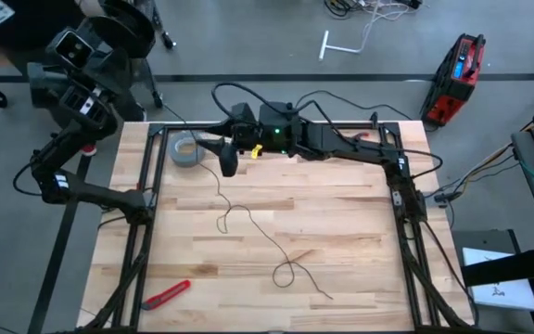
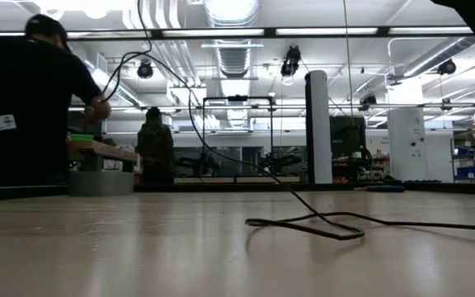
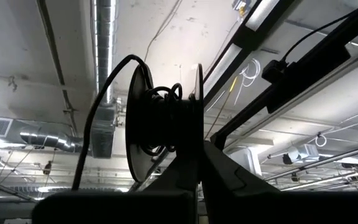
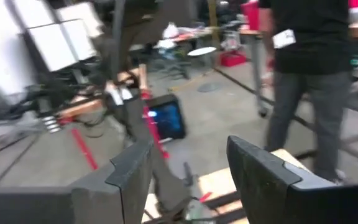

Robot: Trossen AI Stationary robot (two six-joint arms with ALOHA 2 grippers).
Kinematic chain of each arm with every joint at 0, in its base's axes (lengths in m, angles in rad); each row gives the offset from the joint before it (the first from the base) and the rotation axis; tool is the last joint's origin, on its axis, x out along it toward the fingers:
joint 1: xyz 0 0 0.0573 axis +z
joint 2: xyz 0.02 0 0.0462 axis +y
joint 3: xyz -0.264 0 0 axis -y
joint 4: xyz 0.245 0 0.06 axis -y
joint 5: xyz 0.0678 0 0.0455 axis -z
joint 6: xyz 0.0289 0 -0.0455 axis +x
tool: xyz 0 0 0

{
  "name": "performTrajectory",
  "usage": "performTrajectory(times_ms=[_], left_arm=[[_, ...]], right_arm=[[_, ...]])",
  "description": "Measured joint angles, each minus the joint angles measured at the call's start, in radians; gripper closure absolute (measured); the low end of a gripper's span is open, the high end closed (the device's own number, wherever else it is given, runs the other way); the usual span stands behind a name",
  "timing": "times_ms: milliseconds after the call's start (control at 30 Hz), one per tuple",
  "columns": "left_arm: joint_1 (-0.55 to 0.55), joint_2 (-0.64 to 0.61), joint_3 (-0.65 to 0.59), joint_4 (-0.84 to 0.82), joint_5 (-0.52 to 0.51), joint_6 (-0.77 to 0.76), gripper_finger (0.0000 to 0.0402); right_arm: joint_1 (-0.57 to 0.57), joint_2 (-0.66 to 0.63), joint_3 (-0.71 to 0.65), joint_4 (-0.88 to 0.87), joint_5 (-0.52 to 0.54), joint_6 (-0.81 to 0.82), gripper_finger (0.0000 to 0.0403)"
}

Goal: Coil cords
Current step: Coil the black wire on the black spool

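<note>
The small black round reel [image 3: 166, 121] is held up high beyond the table's far left corner, with my left gripper [image 3: 194, 177] shut on it; turns of cord lie on its hub. In the high view the reel [image 1: 126, 28] sits just past my left gripper [image 1: 108, 42]. The thin black cord [image 1: 248, 223] trails slack across the table's middle toward the near right, with a loop [image 2: 308, 224] lying on the wood, and rises from there toward the far left. My right gripper [image 4: 188, 168] is open near the far edge [image 1: 227, 158], nothing between its fingers. My left gripper pinches the rim of one of the reel's side discs [image 3: 197, 146] between its two fingers. The fingers point upward, toward the ceiling, with the reel standing on edge above them, lifted clear of the table. The cord hangs off the reel and down [image 3: 89, 143].
A grey tape roll [image 1: 185, 149] lies at the far left of the table, beside my right gripper. A red-handled tool [image 1: 167, 293] lies near the front left edge. A person [image 2: 23, 107] stands behind the far left corner. A red case [image 1: 457, 79] stands on the floor.
</note>
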Motion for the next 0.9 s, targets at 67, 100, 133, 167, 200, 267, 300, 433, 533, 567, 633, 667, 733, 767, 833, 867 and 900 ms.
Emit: performTrajectory(times_ms=[67, 100, 133, 167, 200, 267, 300, 433, 533, 567, 633, 667, 733, 767, 833, 867, 900], left_arm=[[0.001, -0.011, 0.000, 0.000, -0.003, 0.000, 0.0401], [0.001, -0.017, 0.000, -0.001, -0.004, 0.000, 0.0401], [0.001, -0.023, 0.000, -0.003, -0.006, 0.000, 0.0401], [0.001, -0.028, 0.000, -0.007, -0.007, 0.003, 0.0401], [0.001, -0.035, 0.000, -0.021, -0.007, 0.010, 0.0401], [0.001, -0.045, 0.000, -0.063, -0.008, 0.041, 0.0401], [0.001, -0.050, 0.000, -0.086, -0.007, 0.054, 0.0401], [0.001, -0.054, 0.000, -0.118, -0.009, 0.075, 0.0401], [0.001, -0.053, 0.000, -0.116, -0.010, 0.076, 0.0401], [0.001, -0.051, 0.000, -0.116, -0.010, 0.076, 0.0401], [0.001, -0.047, 0.000, -0.116, -0.010, 0.076, 0.0401], [0.001, -0.043, 0.000, -0.116, -0.011, 0.076, 0.0401], [0.001, -0.039, 0.000, -0.117, -0.011, 0.076, 0.0401], [0.001, -0.035, 0.000, -0.116, -0.012, 0.077, 0.0401], [0.001, -0.030, 0.000, -0.113, -0.013, 0.079, 0.0401], [0.001, -0.027, 0.000, -0.113, -0.013, 0.079, 0.0401], [0.001, -0.022, 0.000, -0.110, -0.013, 0.079, 0.0401]], right_arm=[[-0.002, -0.013, 0.000, -0.002, 0.027, -0.022, 0.0195], [-0.004, -0.023, 0.000, -0.007, 0.033, -0.034, 0.0191], [-0.004, -0.030, 0.000, -0.003, 0.037, -0.048, 0.0187], [-0.005, -0.040, 0.000, 0.001, 0.035, -0.050, 0.0184], [-0.005, -0.047, 0.000, 0.000, 0.033, -0.052, 0.0181], [-0.001, -0.053, 0.001, 0.010, -0.008, -0.052, 0.0176], [0.005, -0.054, 0.001, 0.009, -0.024, -0.051, 0.0175], [0.032, -0.047, 0.001, 0.004, -0.037, -0.034, 0.0175], [0.047, -0.025, 0.001, 0.011, -0.036, -0.033, 0.0176], [0.050, -0.016, 0.001, 0.016, -0.036, -0.033, 0.0176], [0.050, 0.003, 0.000, 0.016, -0.036, -0.033, 0.0176], [0.050, 0.012, 0.000, 0.024, -0.036, -0.030, 0.0176], [0.041, 0.024, 0.000, 0.030, -0.037, 0.003, 0.0175], [0.036, 0.030, 0.000, 0.041, -0.037, 0.017, 0.0174], [0.026, 0.039, 0.000, 0.057, -0.048, 0.035, 0.0173], [0.022, 0.044, 0.000, 0.071, -0.055, 0.043, 0.0172], [0.021, 0.051, 0.000, 0.088, -0.058, 0.049, 0.0172]])
